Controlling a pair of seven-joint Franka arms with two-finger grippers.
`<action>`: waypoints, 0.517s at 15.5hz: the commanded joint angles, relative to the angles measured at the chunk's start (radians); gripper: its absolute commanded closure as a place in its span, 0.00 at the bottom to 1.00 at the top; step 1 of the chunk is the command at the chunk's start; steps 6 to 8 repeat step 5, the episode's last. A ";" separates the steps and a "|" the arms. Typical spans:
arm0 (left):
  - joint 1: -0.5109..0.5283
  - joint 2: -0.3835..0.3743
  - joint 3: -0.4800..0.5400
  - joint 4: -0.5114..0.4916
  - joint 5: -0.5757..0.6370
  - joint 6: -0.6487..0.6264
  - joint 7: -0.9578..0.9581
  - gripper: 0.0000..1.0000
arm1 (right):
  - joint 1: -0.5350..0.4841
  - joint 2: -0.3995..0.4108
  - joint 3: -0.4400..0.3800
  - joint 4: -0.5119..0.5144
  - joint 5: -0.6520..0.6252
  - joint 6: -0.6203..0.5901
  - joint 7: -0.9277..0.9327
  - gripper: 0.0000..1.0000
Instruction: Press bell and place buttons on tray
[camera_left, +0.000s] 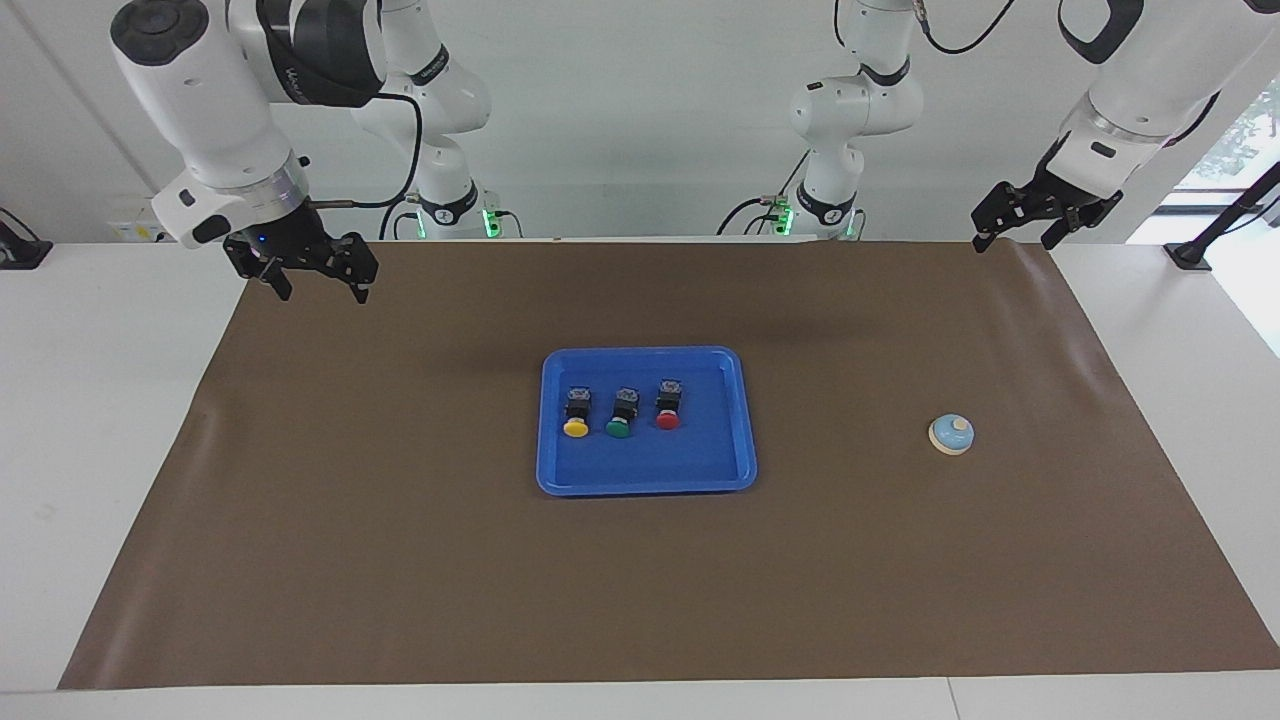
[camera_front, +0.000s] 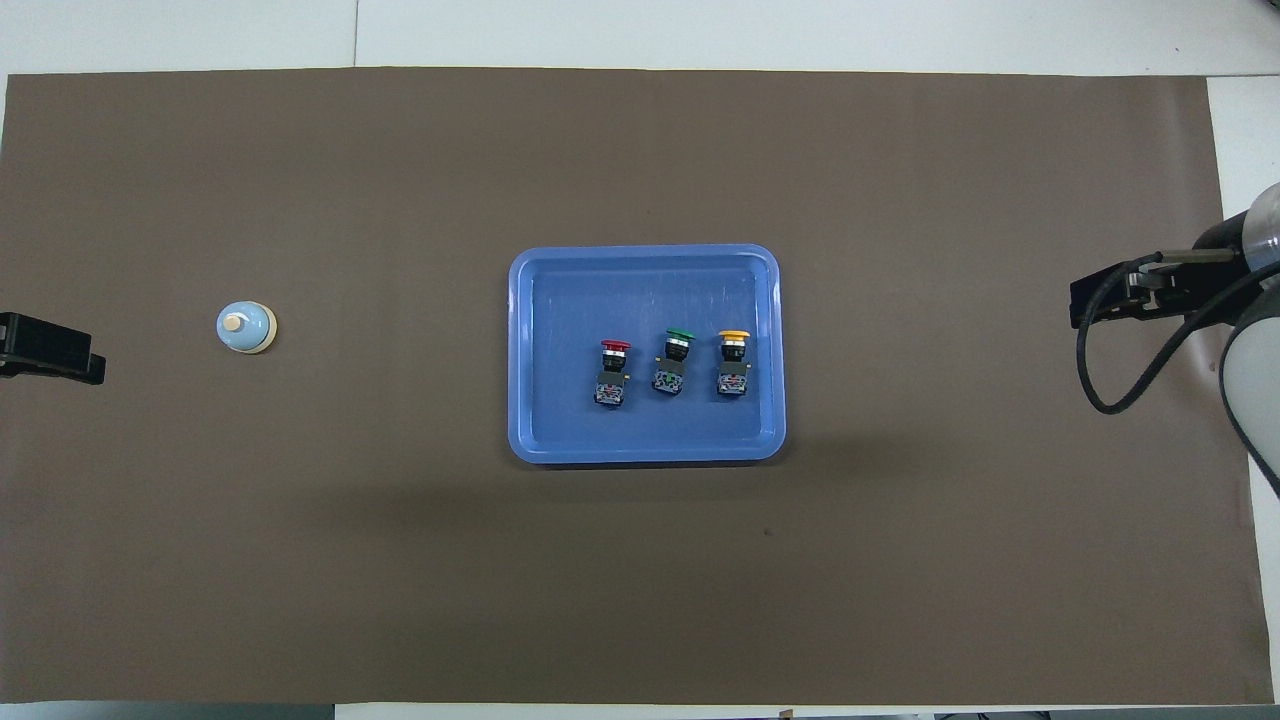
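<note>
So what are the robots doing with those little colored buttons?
Nothing is being handled right now. The yellow button, green button and red button lie in a row in the blue tray. The bell sits alone on the brown mat, toward the left arm's end. The left gripper and right gripper both hang open and empty high over the middle of the mat's two short ends.
</note>
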 joint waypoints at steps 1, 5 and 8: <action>-0.006 0.001 0.006 -0.005 -0.011 0.023 -0.010 0.00 | -0.015 -0.018 0.014 -0.018 -0.010 -0.006 -0.014 0.00; -0.003 0.003 0.006 -0.005 -0.011 0.035 -0.008 0.00 | -0.015 -0.018 0.014 -0.018 -0.008 -0.006 -0.014 0.00; -0.003 0.003 0.006 -0.005 -0.011 0.035 -0.008 0.00 | -0.015 -0.018 0.014 -0.018 -0.008 -0.006 -0.014 0.00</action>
